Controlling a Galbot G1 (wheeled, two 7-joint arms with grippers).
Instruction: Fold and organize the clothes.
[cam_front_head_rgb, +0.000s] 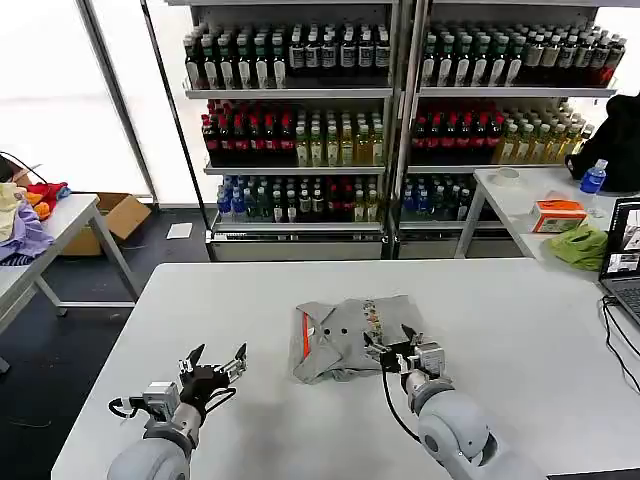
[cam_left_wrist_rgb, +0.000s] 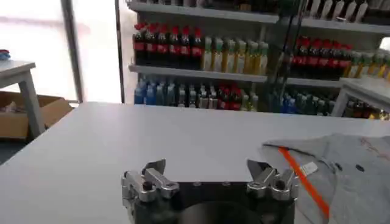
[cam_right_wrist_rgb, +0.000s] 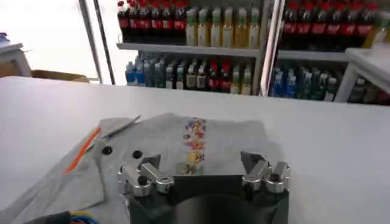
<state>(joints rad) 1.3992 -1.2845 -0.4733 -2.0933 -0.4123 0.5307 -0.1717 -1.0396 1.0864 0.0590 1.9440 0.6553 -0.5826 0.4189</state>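
The clothes are one grey T-shirt (cam_front_head_rgb: 350, 335), folded into a compact bundle at the middle of the white table (cam_front_head_rgb: 520, 310). Its orange collar strip (cam_front_head_rgb: 305, 338) faces my left, and a multicoloured print (cam_right_wrist_rgb: 194, 141) runs from the far edge towards me. My right gripper (cam_front_head_rgb: 388, 346) stands open at the near right edge of the shirt, just over the cloth, with nothing between its fingers. My left gripper (cam_front_head_rgb: 213, 360) is open over bare table to the left of the shirt, apart from it. The left wrist view shows the shirt (cam_left_wrist_rgb: 347, 176) off to one side.
A side table on the right carries a lime-green cloth (cam_front_head_rgb: 580, 245), an orange box (cam_front_head_rgb: 557, 214) and a water bottle (cam_front_head_rgb: 593, 178). A laptop (cam_front_head_rgb: 625, 260) sits at the table's right edge. Another table with piled garments (cam_front_head_rgb: 22, 225) stands at the left. Drink shelves (cam_front_head_rgb: 300, 110) fill the background.
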